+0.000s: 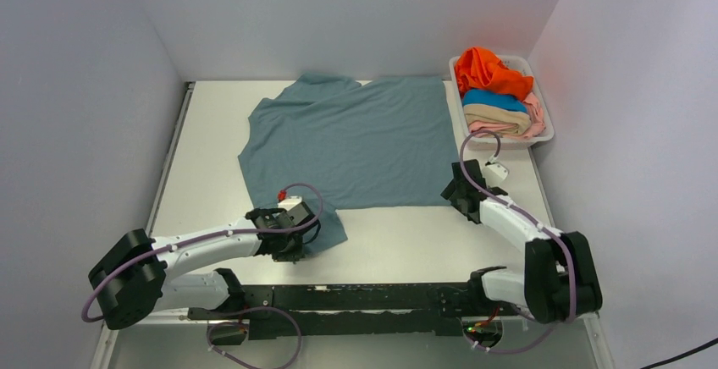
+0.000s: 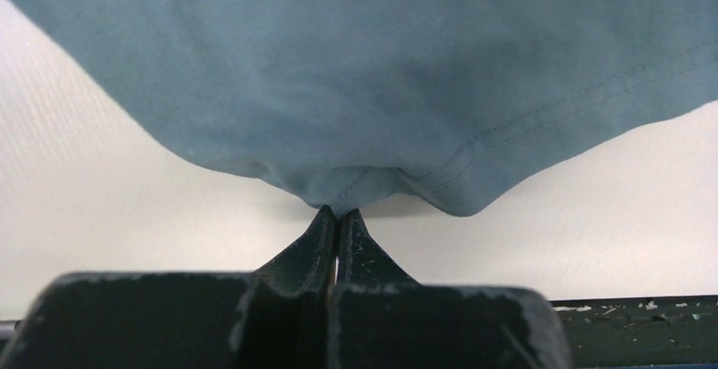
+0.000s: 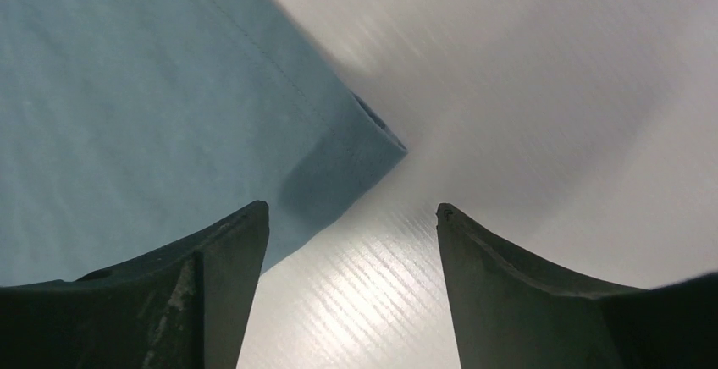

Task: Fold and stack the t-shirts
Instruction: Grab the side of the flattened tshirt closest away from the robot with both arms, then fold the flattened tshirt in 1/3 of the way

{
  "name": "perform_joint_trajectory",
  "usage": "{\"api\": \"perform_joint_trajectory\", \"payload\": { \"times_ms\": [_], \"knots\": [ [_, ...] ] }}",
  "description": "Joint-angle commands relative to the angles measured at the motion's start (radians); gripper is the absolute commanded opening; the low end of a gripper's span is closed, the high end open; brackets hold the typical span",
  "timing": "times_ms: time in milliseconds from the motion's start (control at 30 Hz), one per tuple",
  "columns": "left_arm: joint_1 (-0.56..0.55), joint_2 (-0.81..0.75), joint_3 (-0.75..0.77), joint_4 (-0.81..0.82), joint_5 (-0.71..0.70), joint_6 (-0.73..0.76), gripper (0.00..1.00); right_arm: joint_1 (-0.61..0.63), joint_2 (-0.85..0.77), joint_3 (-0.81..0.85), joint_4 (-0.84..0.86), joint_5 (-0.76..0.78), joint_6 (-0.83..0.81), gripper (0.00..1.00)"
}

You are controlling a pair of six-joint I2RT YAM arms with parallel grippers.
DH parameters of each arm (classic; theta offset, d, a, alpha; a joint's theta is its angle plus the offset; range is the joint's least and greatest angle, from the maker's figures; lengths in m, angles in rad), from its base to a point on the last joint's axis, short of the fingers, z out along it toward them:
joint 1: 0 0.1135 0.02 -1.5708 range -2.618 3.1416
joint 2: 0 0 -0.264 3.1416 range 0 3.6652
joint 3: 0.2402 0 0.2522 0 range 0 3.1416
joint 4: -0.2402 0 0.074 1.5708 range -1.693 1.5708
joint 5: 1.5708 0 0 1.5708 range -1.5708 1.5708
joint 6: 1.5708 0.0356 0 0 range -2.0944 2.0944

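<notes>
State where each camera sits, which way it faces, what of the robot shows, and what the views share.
Top external: high behind the bases, looking down at the table; left arm and right arm show.
Left wrist: on the left arm, facing along the left gripper, shut on the hem of the grey-blue t-shirt.
Right wrist: on the right arm, facing down past the open right gripper at that shirt's corner.
Shared: all three show the shirt and table.

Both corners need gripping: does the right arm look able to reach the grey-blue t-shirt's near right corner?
Probably yes: the right end effector hangs open just before the grey-blue t-shirt's corner, nothing between.
</notes>
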Motion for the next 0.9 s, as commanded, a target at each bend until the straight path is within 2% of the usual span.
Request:
{"api": "perform_joint_trajectory", "payload": {
  "times_ms": [0,233,300,367,433,600,867],
  "knots": [
    [0.003,-0.004,-0.012,0.104,0.007,0.049,0.0,-0.003,0.073,0.04,0.088,0.005,0.023,0.72],
    [0.003,-0.005,-0.028,0.106,0.022,0.049,0.0,-0.003,0.164,0.031,0.169,-0.02,0.018,0.6],
    [0.003,0.003,-0.026,0.09,0.015,0.039,0.0,-0.003,0.189,0.035,0.173,-0.023,0.019,0.51],
    [0.002,0.007,-0.027,0.087,0.016,0.029,0.0,-0.003,0.206,0.04,0.171,-0.033,0.011,0.32],
    [0.003,0.008,-0.03,0.088,0.037,0.013,0.0,0.0,0.202,0.045,0.14,-0.031,0.012,0.19],
    [0.001,-0.036,-0.063,0.036,0.099,-0.047,0.0,0.0,0.098,0.025,-0.027,-0.057,0.019,0.0],
    [-0.004,-0.206,-0.119,-0.111,0.18,-0.082,0.0,0.013,-0.159,-0.054,-0.294,-0.167,0.046,0.0]
  ]
}}
